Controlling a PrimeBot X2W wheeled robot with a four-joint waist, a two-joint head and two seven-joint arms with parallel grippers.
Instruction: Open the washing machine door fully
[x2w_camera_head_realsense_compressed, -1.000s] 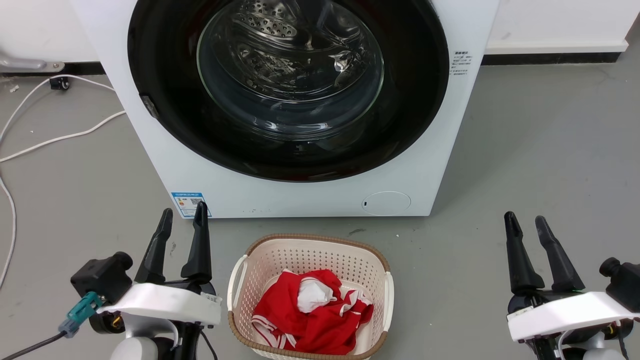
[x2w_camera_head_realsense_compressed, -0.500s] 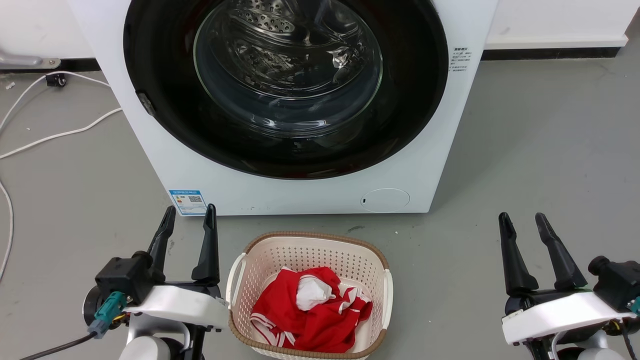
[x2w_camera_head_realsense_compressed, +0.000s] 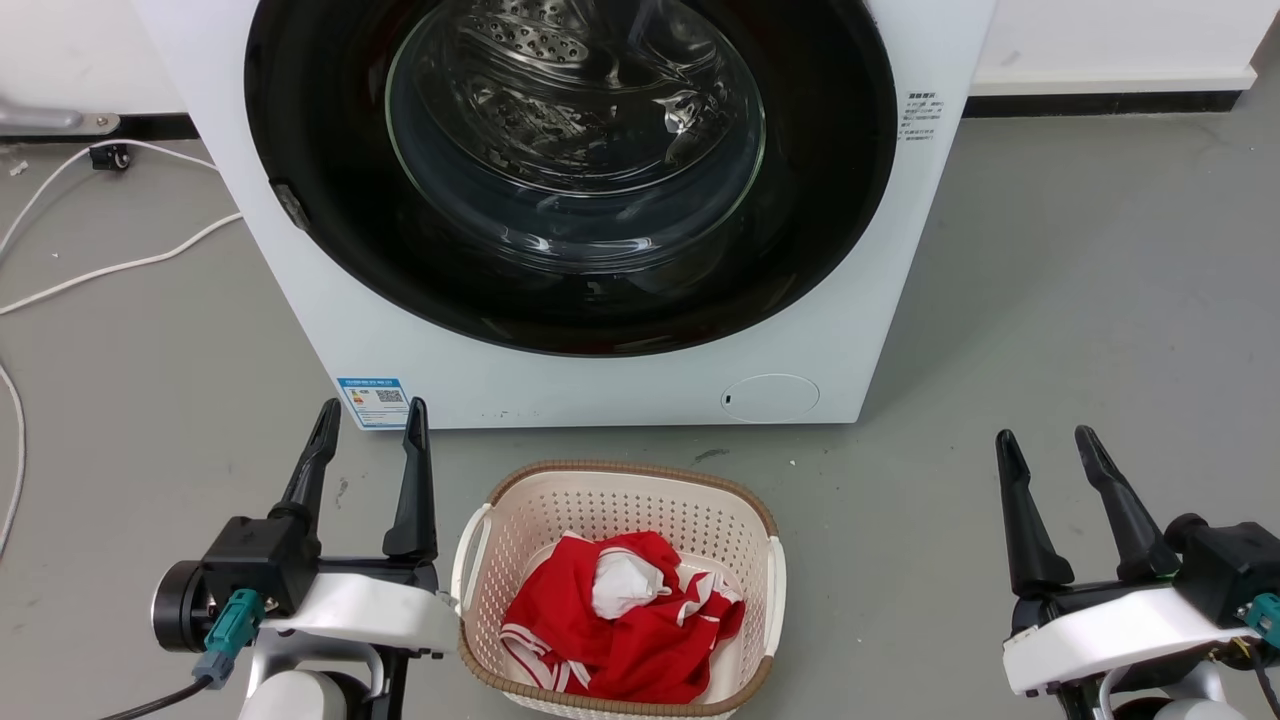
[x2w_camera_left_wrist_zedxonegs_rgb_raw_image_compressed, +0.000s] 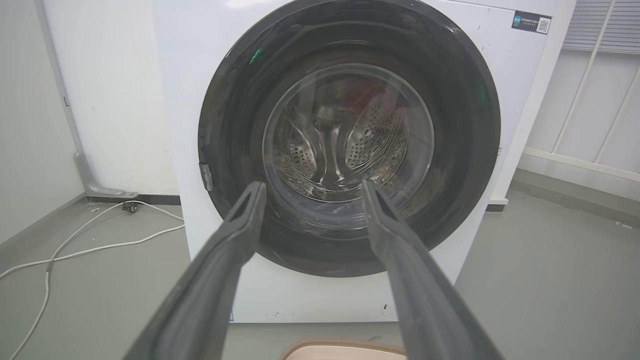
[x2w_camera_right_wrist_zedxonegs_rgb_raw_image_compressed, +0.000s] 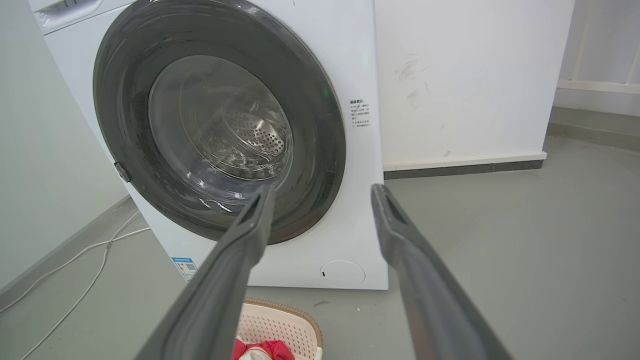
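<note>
The washing machine door is a glossy black disc with a clear glass bowl window, lying flat against the white machine front, closed. A small latch tab sits on its left rim. My left gripper is open and empty, low at the left, short of the machine's lower left corner. At the lower right my right gripper is open and empty too, standing off from the machine's right side.
A cream laundry basket holding red and white cloth stands on the grey floor between my grippers, just before the machine. White cables trail on the floor at the left. A small round white flap sits low on the machine front.
The head view has shifted slightly. My left gripper has rolled at the wrist, its fingers turning more upright and its camera housing swinging to the right. The door stays closed.
</note>
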